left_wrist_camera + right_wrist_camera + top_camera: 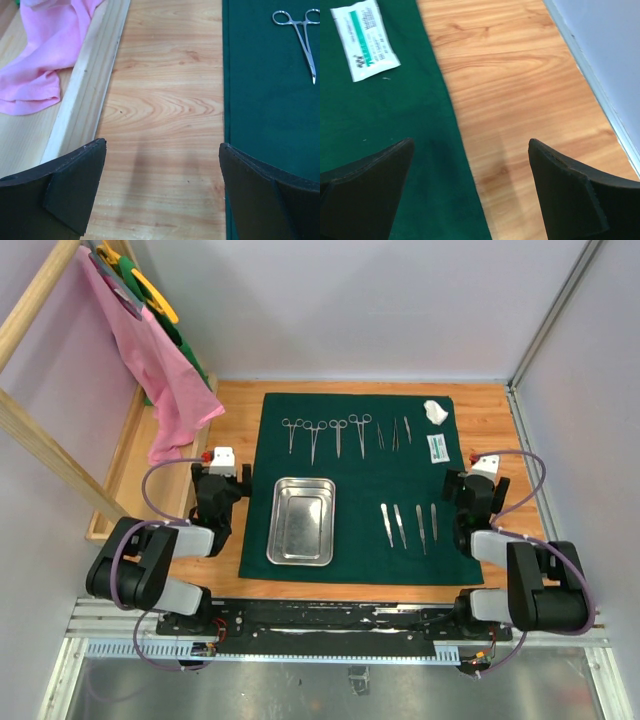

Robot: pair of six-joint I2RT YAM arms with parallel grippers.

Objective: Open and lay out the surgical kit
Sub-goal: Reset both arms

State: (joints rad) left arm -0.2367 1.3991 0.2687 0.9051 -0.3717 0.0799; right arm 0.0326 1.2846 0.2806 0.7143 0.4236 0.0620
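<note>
Apparently near done, judging by the layout.

- Green cloth wrap [360, 480]: fully unfolded, flat on the wooden table [500, 440], no folds or bunching seen. Unwrapping step = done.
- Steel tray [301, 521]: on the cloth, near-left quadrant, upright, nothing in it. Judged emptied.
- Left gripper [162, 150]: jaws spread wide, nothing between them. Over bare wood just beside the cloth's left edge; its right finger overlaps that edge.
- Right gripper [471, 145]: jaws likewise spread, nothing held. Straddles the cloth's right edge, one finger over green, one over wood. Neither gripper touches any kit item.
- Ring-handled forceps [325, 432]: four, in a far row, roughly parallel, spaced apart. One shows sharply in left wrist view, lying flat on the cloth.
- Tweezers [408, 523]: four slim pcs in a near row right of the tray. Three shorter slim pcs [393, 433] sit right of the forceps; exact type too small to tell.
- White packet [438, 447]: flat on the cloth, far right, green print up.
- Gauze wad [435, 411]: far-right corner of the cloth, just beyond the packet.

Assessment: all items out, separated, none overlapping. Left to do, if anything: minor straightening of rows, parking the arms. No unopened part visible.
</note>
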